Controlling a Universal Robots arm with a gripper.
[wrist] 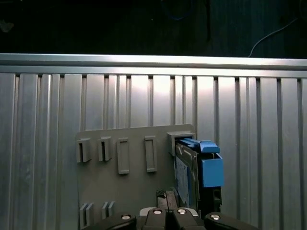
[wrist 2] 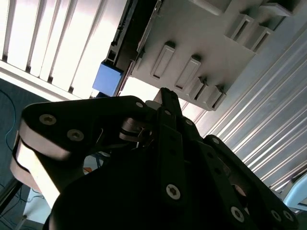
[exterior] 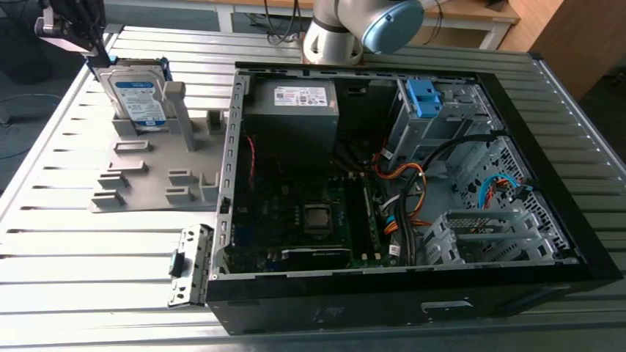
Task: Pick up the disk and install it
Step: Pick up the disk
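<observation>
Disk (exterior: 137, 99) is a flat silver drive w/ a white-and-blue label, standing upright on edge in a slot of the grey holder plate (exterior: 146, 176). The plate lies flat just beside the PC case (exterior: 391, 312), on the exterior view's left of it, & the disk is at the plate's end farthest from the case. In the first wrist view the disk (wrist: 184, 179) shows edge-on w/ its blue bracket (wrist: 211, 170) along one side. The gripper (exterior: 96, 48) hangs right at the disk's top corner on the side away from the case; can't tell if it touches, or whether it's wide, narrow or clamped on. A ribbed metal table (exterior: 59, 242) carries both plate & case. Behind the case are the robot base (exterior: 338, 37) & a pale wood bench (exterior: 479, 11); dark floor w/ a loose cable (wrist: 276, 31) lies past the table edge. The case lies on its side, open. Inside it: a grey PSU box w/ white sticker (exterior: 293, 103) in the corner nearest the plate, the mobo (exterior: 313, 220) below that, a blue ribbed latch (exterior: 423, 95) on the drive bay, orange & black cables (exterior: 406, 183), and a perforated metal cage (exterior: 479, 235). A small grey metal strip (exterior: 190, 264) sits just beside the case's corner on the plate side
</observation>
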